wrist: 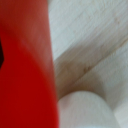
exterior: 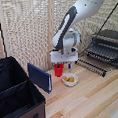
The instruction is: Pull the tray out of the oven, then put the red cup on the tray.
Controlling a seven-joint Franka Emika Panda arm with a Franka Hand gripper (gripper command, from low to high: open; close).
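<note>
The red cup [exterior: 58, 70] stands upright just below my gripper [exterior: 59, 65], which is open around the rim. I cannot tell whether its base touches the table. In the wrist view the red cup [wrist: 25, 65] fills one side, very close to the camera. The fingers themselves are not clear there. The oven [exterior: 110, 42] stands at the exterior view's right with its door dropped open. The tray [exterior: 102, 53], a dark rack of thin bars, sticks out of the oven's front over the door.
A white bowl [exterior: 70, 80] with yellow contents sits on the wooden table beside the cup; the white bowl's rim [wrist: 85, 107] shows in the wrist view. A big black open case [exterior: 17, 92] and a dark blue panel [exterior: 39, 77] stand at the exterior view's left. A light wall lies behind.
</note>
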